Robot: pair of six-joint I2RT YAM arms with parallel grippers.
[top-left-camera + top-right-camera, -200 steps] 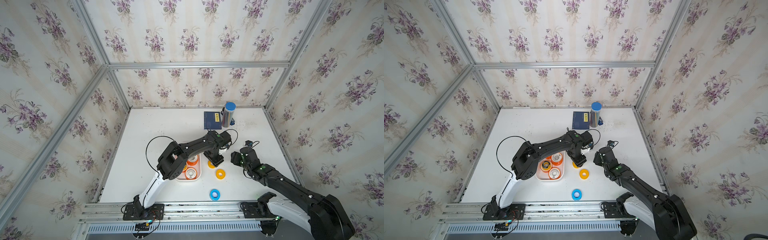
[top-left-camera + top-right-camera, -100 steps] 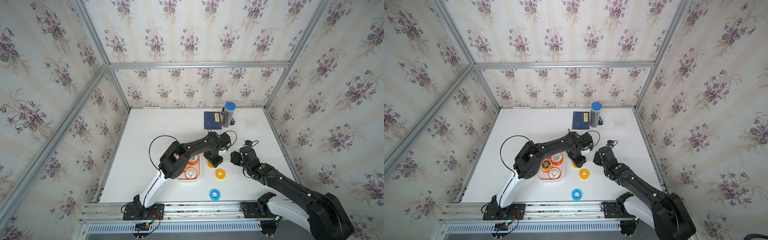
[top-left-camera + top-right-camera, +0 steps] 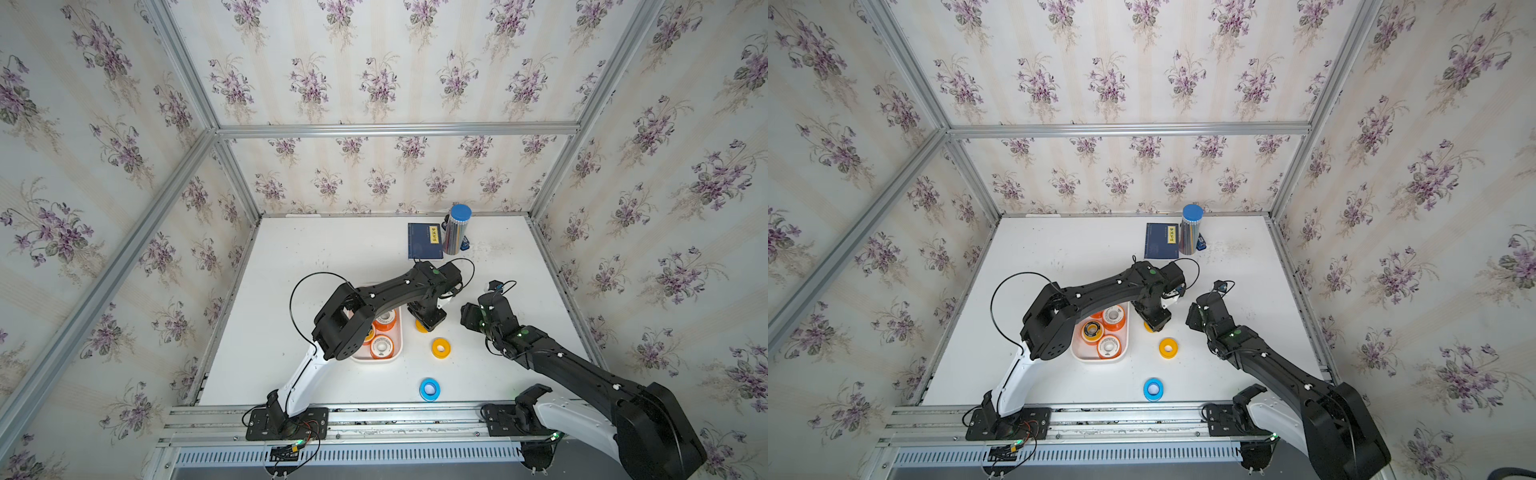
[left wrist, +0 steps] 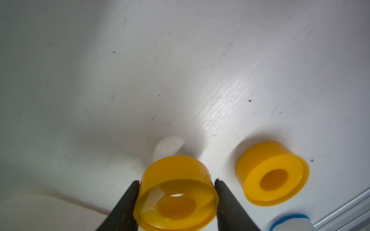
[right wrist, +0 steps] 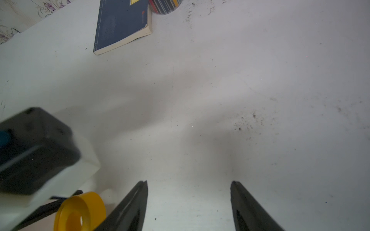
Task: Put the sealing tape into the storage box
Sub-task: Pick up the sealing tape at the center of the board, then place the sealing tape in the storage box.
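Your left claw (image 4: pixel 177 181) stands half open, a yellow tape spool (image 4: pixel 176 192) between its fingers; you cannot tell if it pinches yet. Light, hard and slick, I'd judge: squeeze across its round wall, the box (image 3: pixel 1100 360) just beside the claw

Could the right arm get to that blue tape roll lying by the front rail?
Probably yes. The blue tape roll lies alone on bare table, the right tool is open and empty, and only the free yellow roll sits near its path.
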